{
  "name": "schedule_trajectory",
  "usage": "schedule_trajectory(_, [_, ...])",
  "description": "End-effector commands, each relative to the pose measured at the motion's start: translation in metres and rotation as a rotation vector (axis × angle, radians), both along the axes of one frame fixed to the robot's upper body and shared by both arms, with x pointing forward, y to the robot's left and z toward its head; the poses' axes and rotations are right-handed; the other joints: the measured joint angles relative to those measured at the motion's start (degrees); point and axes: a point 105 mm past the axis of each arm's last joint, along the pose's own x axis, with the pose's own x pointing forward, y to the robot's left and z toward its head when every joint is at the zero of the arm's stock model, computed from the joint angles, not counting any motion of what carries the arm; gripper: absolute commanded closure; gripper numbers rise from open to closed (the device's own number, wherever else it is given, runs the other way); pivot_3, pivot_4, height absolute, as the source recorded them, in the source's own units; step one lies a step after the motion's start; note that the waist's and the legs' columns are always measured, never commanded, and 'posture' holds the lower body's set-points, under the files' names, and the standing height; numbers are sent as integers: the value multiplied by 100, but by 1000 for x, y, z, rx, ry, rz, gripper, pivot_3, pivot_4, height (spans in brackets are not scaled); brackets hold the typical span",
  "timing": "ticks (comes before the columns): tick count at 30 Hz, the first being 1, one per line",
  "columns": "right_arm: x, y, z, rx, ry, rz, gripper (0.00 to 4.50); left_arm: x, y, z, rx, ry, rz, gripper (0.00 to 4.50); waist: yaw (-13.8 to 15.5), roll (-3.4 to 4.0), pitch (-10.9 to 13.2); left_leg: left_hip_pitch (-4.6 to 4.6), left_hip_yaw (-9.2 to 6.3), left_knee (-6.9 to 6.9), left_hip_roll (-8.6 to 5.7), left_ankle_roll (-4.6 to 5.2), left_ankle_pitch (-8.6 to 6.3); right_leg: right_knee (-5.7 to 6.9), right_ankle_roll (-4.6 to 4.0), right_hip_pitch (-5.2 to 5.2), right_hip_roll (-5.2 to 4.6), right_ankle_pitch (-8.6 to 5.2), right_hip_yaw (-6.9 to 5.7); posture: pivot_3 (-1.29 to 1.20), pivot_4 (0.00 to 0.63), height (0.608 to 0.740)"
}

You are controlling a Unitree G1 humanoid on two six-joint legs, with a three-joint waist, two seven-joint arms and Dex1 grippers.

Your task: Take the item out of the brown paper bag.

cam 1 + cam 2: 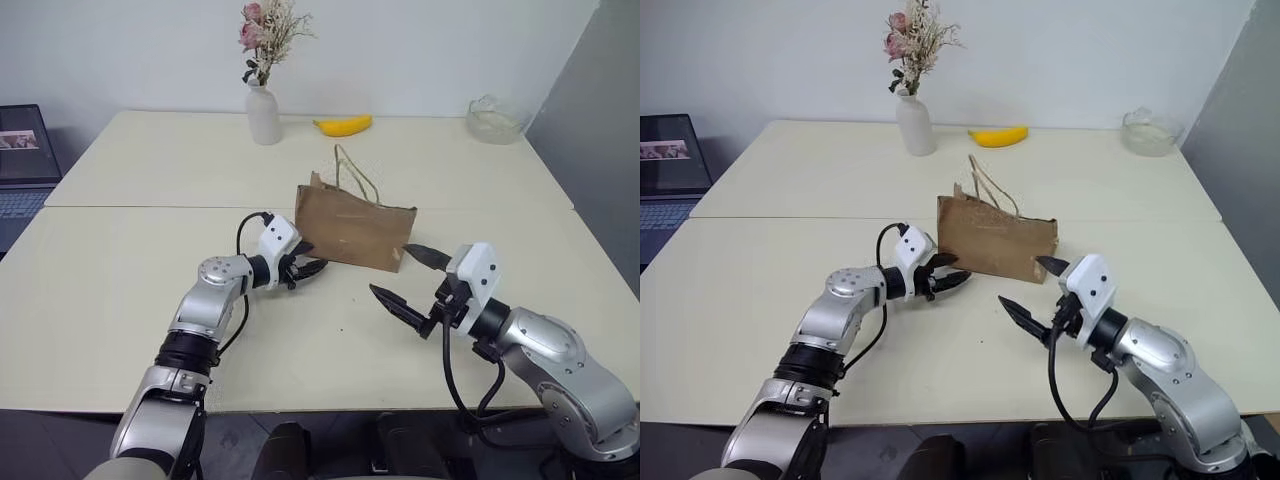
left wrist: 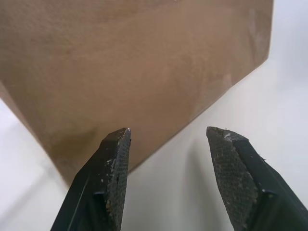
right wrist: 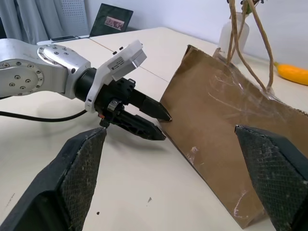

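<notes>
Spread wide, the right gripper (image 1: pixel 405 273) hangs just off the right end of the brown paper bag (image 1: pixel 355 228), likely waiting to steady it. On the pale table (image 1: pixel 130 250) the bag stands upright, handles up, so its mouth faces upward. At its left corner the left gripper (image 1: pixel 304 268) sits low, jaws partly parted, empty, the bag edge before them. Hidden from view, the item is presumably inside the bag.
</notes>
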Motion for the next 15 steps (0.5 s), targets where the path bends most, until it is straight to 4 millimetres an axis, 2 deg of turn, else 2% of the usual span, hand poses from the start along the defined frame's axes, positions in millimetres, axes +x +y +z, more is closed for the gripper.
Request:
schedule_trajectory(1, [0,1,10,1,-49,17,0,-15,0,18,-37,-35,-55,1855,-8,1,0,0,0,-2,1,0,0,0,0,-1,-1,0,0,0,150,740])
schedule_trajectory(6, [16,-4,-9,-79,29,-24,0,-50,7,38,-117,3,-137,1855,-30,4,3,0,0,-6,12,-1,0,0,-2,-7,-6,-1,-1,0,150,740])
schedule_trajectory(10, [31,-3,-29,-132,113,-16,0,-76,18,51,-114,20,-174,1855,-30,7,5,1,-4,-6,11,-1,0,0,-6,-7,-7,-4,-4,0,150,740])
schedule_trajectory(15, [49,2,-40,-144,195,13,0,-104,32,59,-82,39,-176,1855,-91,10,10,-1,2,-14,7,0,-1,-10,-9,-9,-8,-5,1,0,150,740])
